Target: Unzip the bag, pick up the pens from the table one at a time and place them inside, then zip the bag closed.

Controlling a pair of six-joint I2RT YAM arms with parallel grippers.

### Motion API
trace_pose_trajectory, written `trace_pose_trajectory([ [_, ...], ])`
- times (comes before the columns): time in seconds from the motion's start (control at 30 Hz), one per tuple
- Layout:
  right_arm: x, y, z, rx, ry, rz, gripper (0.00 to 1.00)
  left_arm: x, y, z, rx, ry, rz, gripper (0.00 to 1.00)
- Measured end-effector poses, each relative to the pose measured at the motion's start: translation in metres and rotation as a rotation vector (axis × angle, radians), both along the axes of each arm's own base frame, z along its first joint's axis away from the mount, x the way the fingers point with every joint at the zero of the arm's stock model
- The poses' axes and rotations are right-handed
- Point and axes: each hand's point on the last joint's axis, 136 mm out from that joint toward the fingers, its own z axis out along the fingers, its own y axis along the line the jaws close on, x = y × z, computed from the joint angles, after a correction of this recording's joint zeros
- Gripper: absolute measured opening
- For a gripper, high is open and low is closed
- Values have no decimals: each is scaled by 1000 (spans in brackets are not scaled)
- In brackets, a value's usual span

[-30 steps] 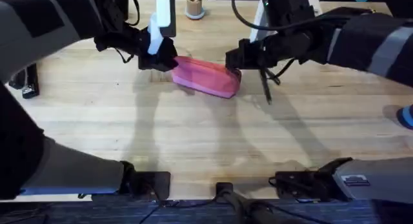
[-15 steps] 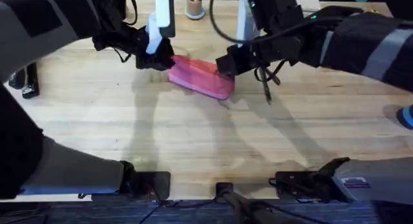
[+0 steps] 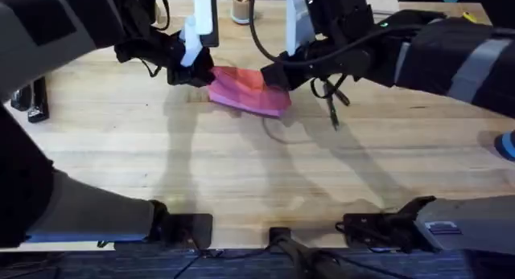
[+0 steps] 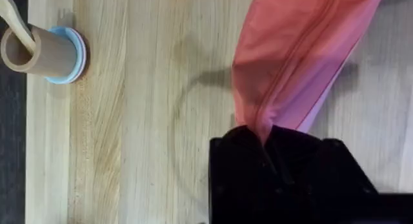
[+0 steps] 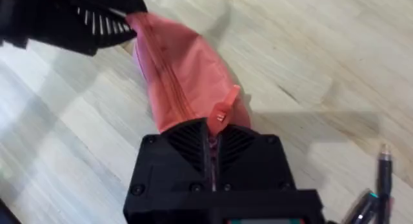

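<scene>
The pink bag point(image 3: 241, 90) lies on the table point(image 3: 241, 166) at the back middle, held at both ends. My left gripper point(image 3: 201, 74) is shut on its left end; in the left wrist view the bag point(image 4: 297, 50) runs out from the left gripper point(image 4: 264, 137) with its zipper line closed. My right gripper point(image 3: 273, 76) is shut on the zipper at the bag's right part. In the right wrist view a pink pull tab point(image 5: 226, 106) sticks out of the right gripper point(image 5: 213, 130) over the bag point(image 5: 174, 62). Two dark pens point(image 3: 330, 104) lie to the right of the bag.
A small tan cylinder on a blue base point(image 3: 241, 6) stands at the table's back edge, behind the bag. A black object point(image 3: 32, 102) lies at the left edge and a blue one point(image 3: 507, 146) at the right edge. Bare wood stretches across the table's front half.
My right gripper has moved left along the bag toward the left gripper, and the bag's right end has shifted left with it. The left gripper has held still.
</scene>
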Motion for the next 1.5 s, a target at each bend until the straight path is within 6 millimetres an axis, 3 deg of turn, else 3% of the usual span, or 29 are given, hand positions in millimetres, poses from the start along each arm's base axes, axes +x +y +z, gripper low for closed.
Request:
trace_pose_trajectory([
  [0.3,-7,27,-20,-13,4,65,33,4,6,-1,22,-10,16,42],
  [0.47,-5,44,-17,15,-37,93,33,6,13,-3,48,-13,33,42],
  [0.6,-3,63,-4,72,-86,130,33,6,13,-3,50,-13,32,42],
  [0.93,-5,66,-2,84,-88,141,33,5,12,-2,46,-13,31,42],
  [1.23,-2,71,-19,97,-40,113,32,5,11,-2,39,-13,28,42],
  [1.5,-1,73,-21,108,-28,112,32,10,8,2,20,-40,20,42],
])
